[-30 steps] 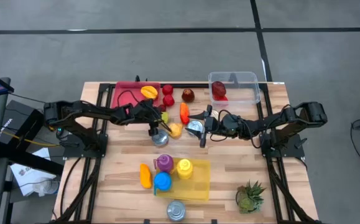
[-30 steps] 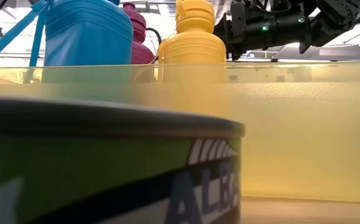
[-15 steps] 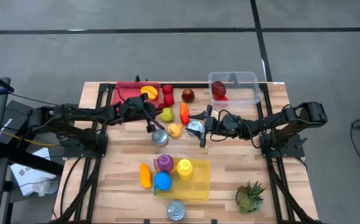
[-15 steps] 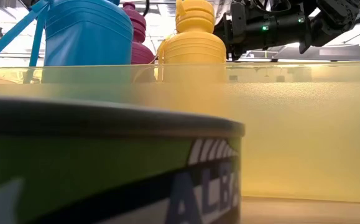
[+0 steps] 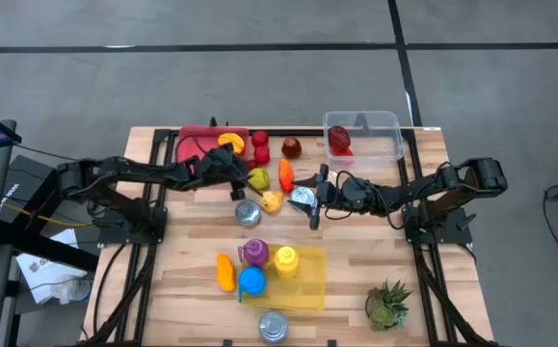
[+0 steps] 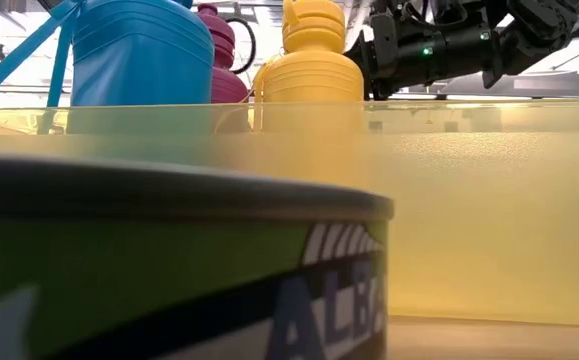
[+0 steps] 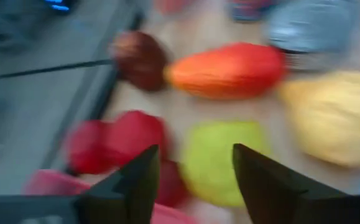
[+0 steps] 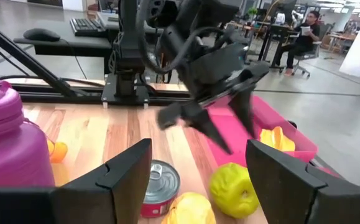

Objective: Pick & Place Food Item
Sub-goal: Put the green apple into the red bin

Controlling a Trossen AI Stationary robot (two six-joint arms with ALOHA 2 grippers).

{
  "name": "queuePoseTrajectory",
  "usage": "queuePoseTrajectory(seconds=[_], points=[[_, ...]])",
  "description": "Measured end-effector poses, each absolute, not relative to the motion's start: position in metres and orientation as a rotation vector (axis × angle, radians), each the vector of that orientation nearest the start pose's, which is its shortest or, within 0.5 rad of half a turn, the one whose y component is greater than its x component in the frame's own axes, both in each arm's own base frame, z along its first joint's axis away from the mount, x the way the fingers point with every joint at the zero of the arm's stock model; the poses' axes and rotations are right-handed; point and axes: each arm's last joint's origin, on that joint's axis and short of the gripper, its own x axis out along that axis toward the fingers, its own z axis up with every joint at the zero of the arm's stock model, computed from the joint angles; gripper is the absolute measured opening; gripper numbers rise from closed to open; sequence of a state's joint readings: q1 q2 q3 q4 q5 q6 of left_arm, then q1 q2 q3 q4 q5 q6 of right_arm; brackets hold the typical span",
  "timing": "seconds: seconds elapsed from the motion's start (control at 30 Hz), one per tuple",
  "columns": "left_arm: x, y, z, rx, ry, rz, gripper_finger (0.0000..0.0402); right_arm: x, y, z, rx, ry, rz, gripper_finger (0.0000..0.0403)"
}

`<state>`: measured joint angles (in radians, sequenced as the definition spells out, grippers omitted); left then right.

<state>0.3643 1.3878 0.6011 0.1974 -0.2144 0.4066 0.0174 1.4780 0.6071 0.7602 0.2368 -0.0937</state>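
My left gripper (image 5: 245, 180) is open and hangs just above and short of a yellow-green fruit (image 5: 257, 178). The right wrist view shows its fingertips (image 8: 240, 142) clear above that fruit (image 8: 234, 190). In the left wrist view the fruit (image 7: 220, 162) lies on the table beyond the open fingers (image 7: 195, 152). Around it lie an orange fruit (image 7: 229, 70), a yellow fruit (image 7: 326, 118), a dark red apple (image 7: 139, 59) and two red fruits (image 7: 114, 143). My right gripper (image 5: 310, 198) waits open at mid-table, facing the left one (image 8: 198, 146).
A tin can (image 5: 249, 212) stands near the yellow fruit (image 5: 272, 200). A pink tray (image 5: 206, 146) holds an orange piece (image 5: 230, 142). A clear box (image 5: 362, 135) holds a red item. Near the front are bottles (image 5: 255, 253), a yellow tray (image 5: 303, 289), another can (image 5: 273, 326) and a plant (image 5: 386, 304).
My left gripper has drawn away from the tin can toward the table's far edge, first swinging left, and now hangs by the yellow-green fruit. The can stays where it was.
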Motion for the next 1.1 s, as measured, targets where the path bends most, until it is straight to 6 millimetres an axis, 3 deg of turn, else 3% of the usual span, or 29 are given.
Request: queuePoseTrajectory(seconds=[0.1, 0.27, 0.63, 0.77, 1.1], points=[[0.248, 0.104, 0.184, 0.331, 0.665, 0.501, 0.0236, 0.295, -0.002, 0.207, -0.107, 0.119, -0.216, 0.0249], [0.248, 0.100, 0.185, 0.324, 0.646, 0.378, 0.0265, 0.295, -0.006, 0.207, -0.106, 0.126, -0.229, 0.0249], [0.240, 0.117, 0.184, 0.037, 0.650, 0.204, 0.0325, 0.293, -0.012, 0.200, -0.072, 0.194, -0.245, 0.0249], [0.251, 0.126, 0.184, 0.023, 0.655, 0.199, 0.0324, 0.293, -0.012, 0.198, -0.073, 0.213, -0.244, 0.0249], [0.286, 0.140, 0.159, -0.041, 0.828, 0.147, 0.0322, 0.291, -0.012, 0.190, -0.079, 0.298, -0.222, 0.0249]])
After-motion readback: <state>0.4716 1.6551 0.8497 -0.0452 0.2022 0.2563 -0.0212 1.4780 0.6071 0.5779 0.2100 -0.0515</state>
